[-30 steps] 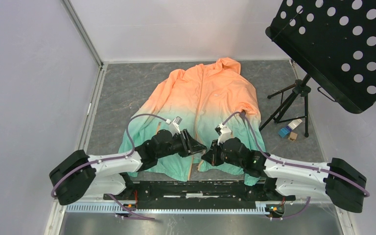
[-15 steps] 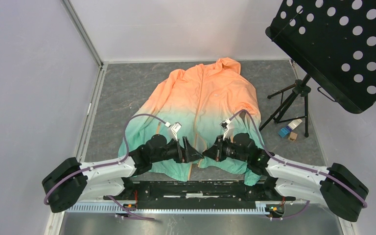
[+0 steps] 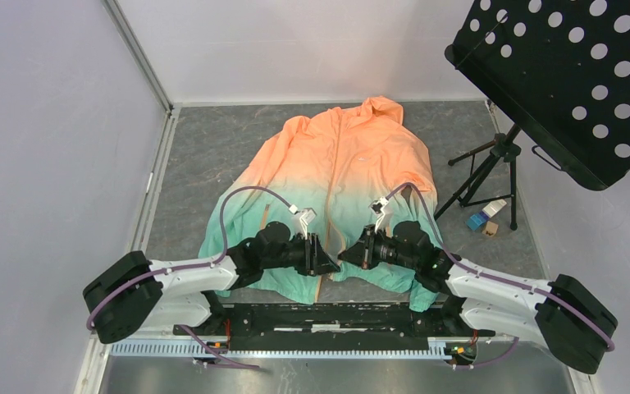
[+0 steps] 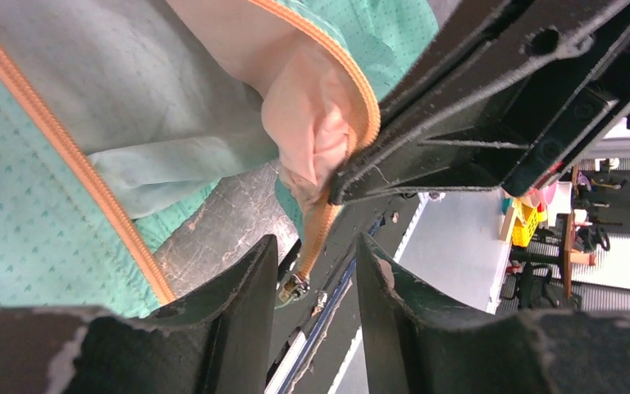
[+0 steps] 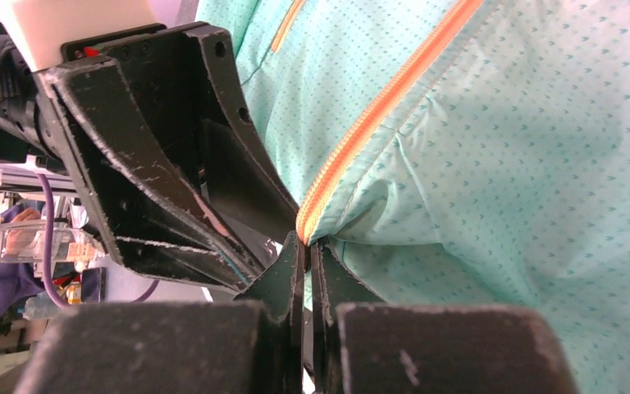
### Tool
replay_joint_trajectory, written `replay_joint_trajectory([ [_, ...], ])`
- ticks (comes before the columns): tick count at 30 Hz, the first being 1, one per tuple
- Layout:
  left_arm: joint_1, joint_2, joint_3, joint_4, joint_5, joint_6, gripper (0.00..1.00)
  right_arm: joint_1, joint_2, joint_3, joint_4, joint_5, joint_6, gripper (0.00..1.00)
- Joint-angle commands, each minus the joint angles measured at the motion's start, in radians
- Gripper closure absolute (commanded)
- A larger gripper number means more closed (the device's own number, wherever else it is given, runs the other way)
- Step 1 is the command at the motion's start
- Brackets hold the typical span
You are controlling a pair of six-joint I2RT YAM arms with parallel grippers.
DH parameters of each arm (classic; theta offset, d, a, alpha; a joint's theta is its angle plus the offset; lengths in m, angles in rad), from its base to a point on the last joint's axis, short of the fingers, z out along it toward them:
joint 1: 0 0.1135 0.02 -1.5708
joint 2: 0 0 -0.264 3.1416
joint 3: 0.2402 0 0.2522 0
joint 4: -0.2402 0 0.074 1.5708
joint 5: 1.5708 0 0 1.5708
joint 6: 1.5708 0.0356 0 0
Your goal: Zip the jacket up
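Observation:
The jacket [image 3: 340, 164] lies flat on the grey table, orange toward the far hood and mint-green toward the near hem. Its orange centre zipper [image 3: 334, 185] runs down to the hem, where both grippers meet. My right gripper [image 5: 308, 244] is shut on the hem's zipper edge [image 5: 353, 148] and lifts it slightly. In the left wrist view my left gripper [image 4: 313, 256] is open, and a small metal zipper end [image 4: 295, 287] hangs between its fingers without touching them. The other zipper tape [image 4: 74, 164] lies apart at the left. In the top view the left gripper [image 3: 321, 259] faces the right gripper [image 3: 348, 256].
A black perforated music stand [image 3: 558, 74] on a tripod [image 3: 484, 172] stands at the right, with small boxes [image 3: 484, 220] by its foot. White walls close in the left and far sides. The arms' mounting rail [image 3: 320, 316] runs along the near edge.
Both grippers have stayed close together at the centre of the hem. The right wrist has turned to face the left gripper. The left gripper has dropped slightly toward the hem.

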Motion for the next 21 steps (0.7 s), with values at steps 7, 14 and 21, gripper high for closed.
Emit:
replay_joint_trajectory([
  [7,-0.05,0.043,0.062,0.036,0.011,0.058,0.63,-0.034,-0.052,0.005,-0.006,0.058,0.039,1.0],
  [14,-0.063,0.024,0.05,0.036,-0.048,0.061,0.84,-0.038,-0.06,0.003,-0.031,0.066,0.051,0.99],
  [21,-0.064,0.04,0.07,0.028,-0.082,0.091,0.98,-0.038,0.031,0.157,-0.338,0.112,0.031,0.61],
])
